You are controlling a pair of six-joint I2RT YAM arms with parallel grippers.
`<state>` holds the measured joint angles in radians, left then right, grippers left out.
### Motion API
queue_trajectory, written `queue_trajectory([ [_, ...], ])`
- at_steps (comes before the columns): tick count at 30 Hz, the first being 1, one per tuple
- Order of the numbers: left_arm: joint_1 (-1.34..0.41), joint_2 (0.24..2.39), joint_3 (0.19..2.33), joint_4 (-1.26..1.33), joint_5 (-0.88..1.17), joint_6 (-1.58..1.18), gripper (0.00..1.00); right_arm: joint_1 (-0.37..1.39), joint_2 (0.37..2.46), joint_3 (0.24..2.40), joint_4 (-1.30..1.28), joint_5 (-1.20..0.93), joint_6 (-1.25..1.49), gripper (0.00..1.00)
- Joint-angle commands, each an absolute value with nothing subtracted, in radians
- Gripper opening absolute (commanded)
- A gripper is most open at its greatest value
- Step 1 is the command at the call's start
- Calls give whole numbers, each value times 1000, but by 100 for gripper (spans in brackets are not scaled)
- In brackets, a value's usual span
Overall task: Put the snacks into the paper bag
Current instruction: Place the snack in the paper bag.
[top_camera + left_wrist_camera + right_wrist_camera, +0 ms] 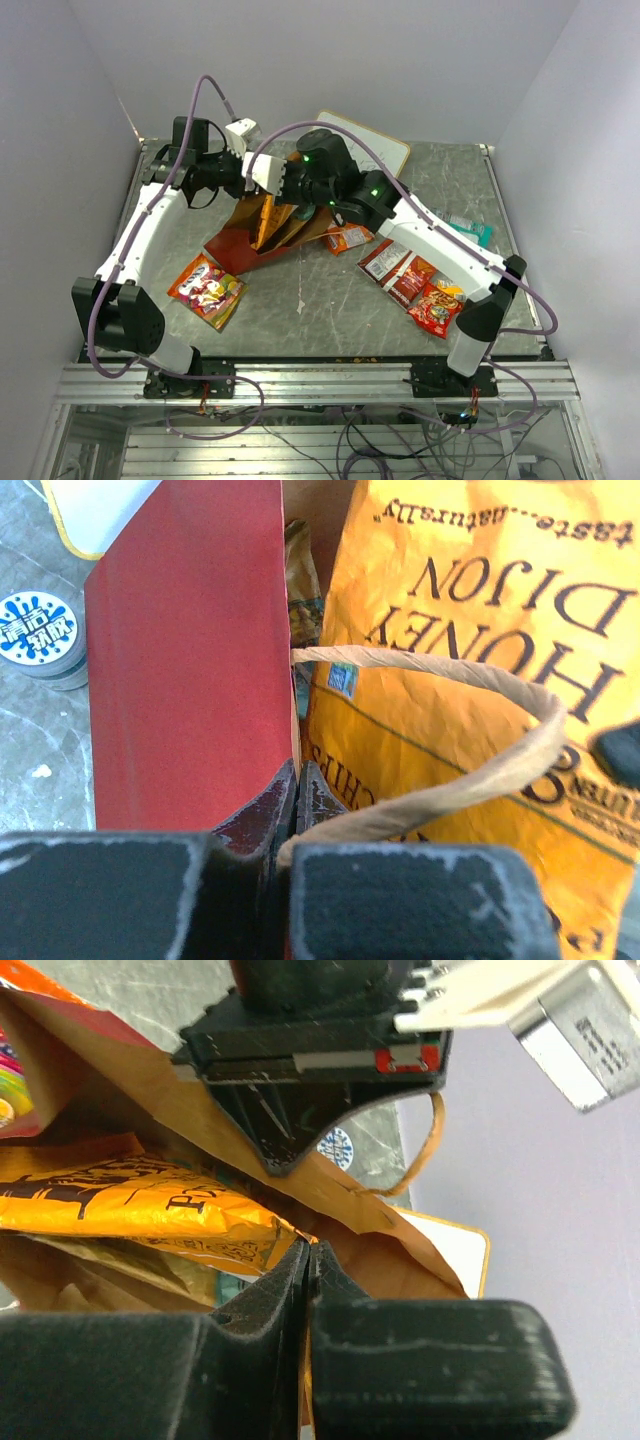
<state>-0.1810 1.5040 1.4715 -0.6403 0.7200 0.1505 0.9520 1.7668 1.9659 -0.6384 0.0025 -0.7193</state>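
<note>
My left gripper [296, 780] is clamped on the rim of the paper bag [190, 660], which lies tipped mid-table, to hold its mouth wide while my right gripper [308, 1255], pinched on the orange chip bag [130, 1205], feeds it inside.

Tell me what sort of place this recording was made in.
Probably a lab robot test cell: white enclosure walls, an aluminium extrusion frame with loose cables, and a scuffed grey table.
</note>
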Motion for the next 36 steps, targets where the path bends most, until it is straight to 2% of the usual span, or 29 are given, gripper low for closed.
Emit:
queue_trajectory([
  [1, -192, 1509, 1491, -584, 711, 118, 7, 977, 1746, 1977, -584, -37, -747, 0],
  [20, -192, 1493, 1463, -572, 707, 115, 7, 1008, 1755, 2024, -582, -13, -759, 0],
  [29, -192, 1507, 1468, -568, 718, 112, 7, 1073, 1762, 2065, -590, 118, -827, 0],
  [36, -192, 1507, 1473, -571, 724, 118, 7, 1065, 1765, 2004, -575, 111, -830, 0],
])
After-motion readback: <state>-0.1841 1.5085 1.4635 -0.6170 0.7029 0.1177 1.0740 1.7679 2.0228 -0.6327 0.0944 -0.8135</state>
